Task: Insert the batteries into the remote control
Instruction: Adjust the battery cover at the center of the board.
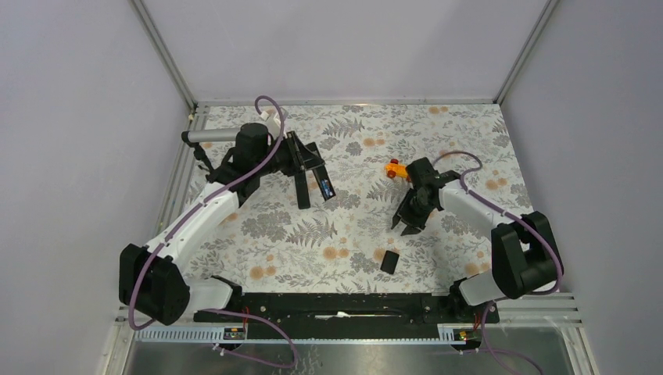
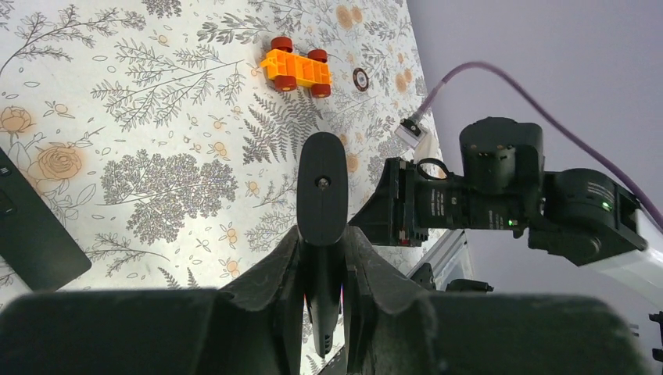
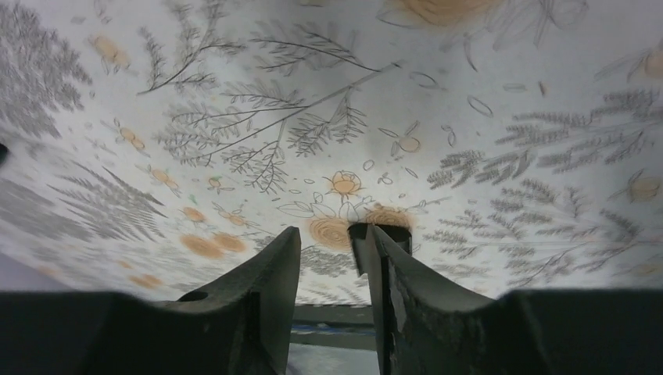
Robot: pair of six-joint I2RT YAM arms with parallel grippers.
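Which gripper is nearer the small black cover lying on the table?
Right. The right gripper is just beyond the small black cover, jaws open. The left gripper is far off to its left, shut on the remote control.

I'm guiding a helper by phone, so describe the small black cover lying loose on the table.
On the floral table, look toward the near edge, a little right of centre. The small black cover lies there alone, just nearer than the right gripper. It is short and stubby, unlike the long remote control held in the left gripper.
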